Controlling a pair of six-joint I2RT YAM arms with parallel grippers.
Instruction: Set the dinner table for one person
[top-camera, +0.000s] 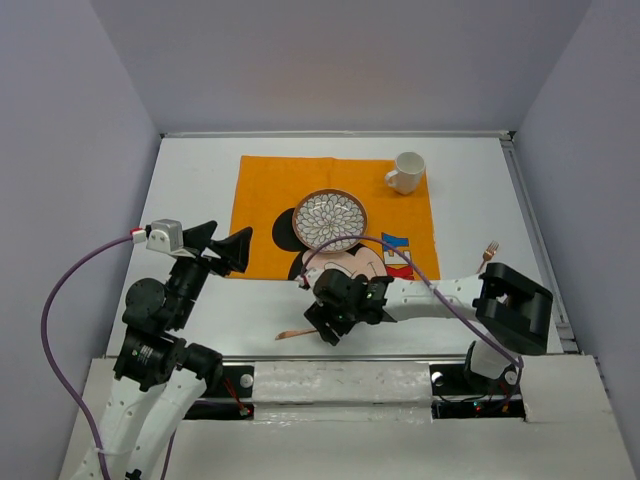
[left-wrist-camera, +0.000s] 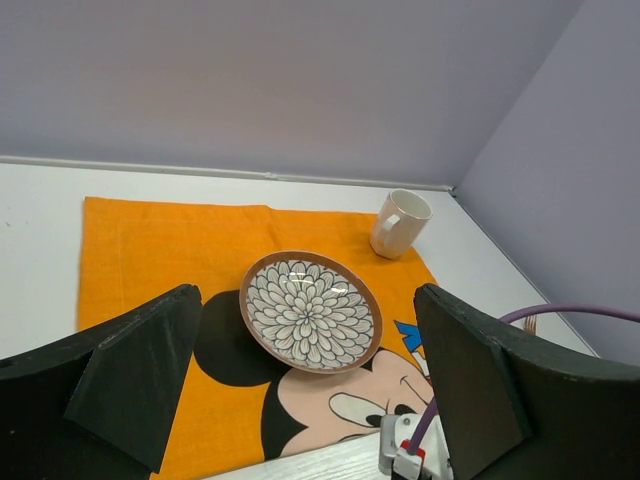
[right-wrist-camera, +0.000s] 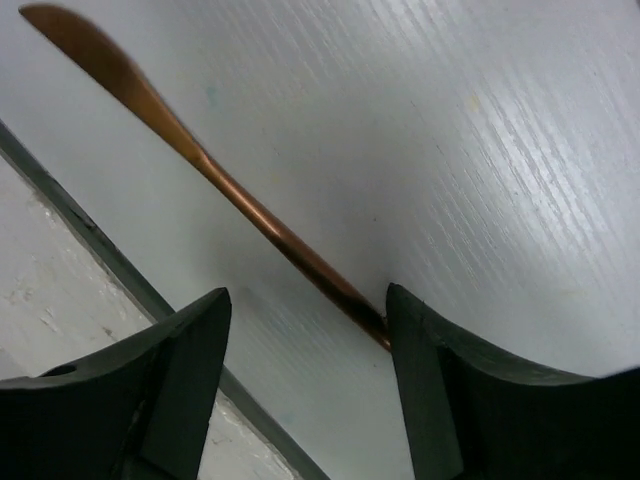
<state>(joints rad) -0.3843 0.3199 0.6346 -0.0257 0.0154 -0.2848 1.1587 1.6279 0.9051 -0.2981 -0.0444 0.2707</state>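
The white dinner table (top-camera: 190, 190) carries an orange Mickey Mouse cloth (top-camera: 262, 195). On the cloth sit a brown-rimmed plate with a petal pattern (top-camera: 331, 219) and a white mug (top-camera: 406, 172). A thin copper-coloured utensil (top-camera: 293, 334) lies on the bare table near the front edge. My right gripper (top-camera: 326, 326) is low over it, open. In the right wrist view the utensil (right-wrist-camera: 200, 160) runs from the upper left down to the inner edge of the right finger (right-wrist-camera: 440, 370). My left gripper (top-camera: 222, 248) is open and empty, raised over the cloth's left edge, facing the plate (left-wrist-camera: 310, 312) and mug (left-wrist-camera: 398, 222).
A copper fork (top-camera: 489, 251) lies on the bare table right of the cloth. The table's raised front edge (right-wrist-camera: 120, 270) runs just in front of the utensil. The right arm's purple cable (top-camera: 400, 255) arcs over the cloth. Grey walls enclose the table on three sides.
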